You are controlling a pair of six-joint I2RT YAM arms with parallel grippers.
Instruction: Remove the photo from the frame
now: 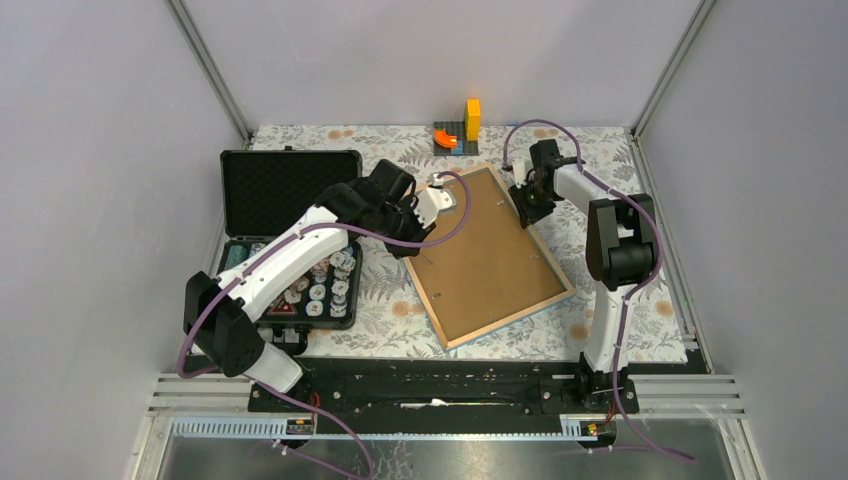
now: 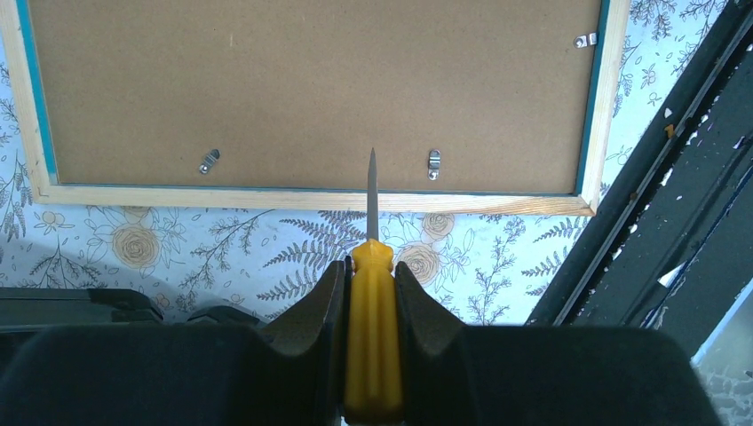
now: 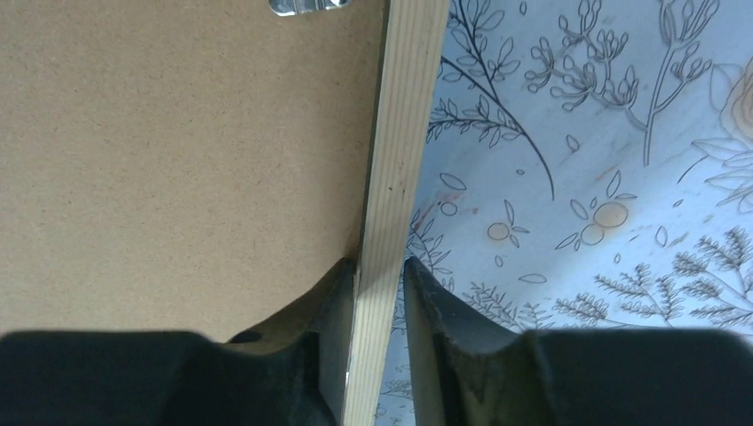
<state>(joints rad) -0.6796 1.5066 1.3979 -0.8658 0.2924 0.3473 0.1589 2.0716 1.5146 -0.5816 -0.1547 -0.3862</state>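
Top view: the frame (image 1: 490, 255) lies face down and skewed on the flowered counter (image 1: 400, 330), its brown backing board up. The left tool (image 1: 438, 203) hovers at the frame's far left corner and the right tool (image 1: 525, 200) sits at its far right edge. An open black case (image 1: 290, 190) lies to the left.

Left wrist view: the left tool is clenched on a yellow-handled screwdriver (image 2: 372, 337). The blade's tip reaches just over the wooden rim, between two metal clips (image 2: 433, 163) that are turned in over the backing.

Right wrist view: the right tool grips the frame's pale rim (image 3: 391, 177), with a finger (image 3: 328, 302) against each face.

The photo is out of sight, presumably under the backing. Judged from this, the task is at an early stage: clips, backing and photo all remain to be freed.
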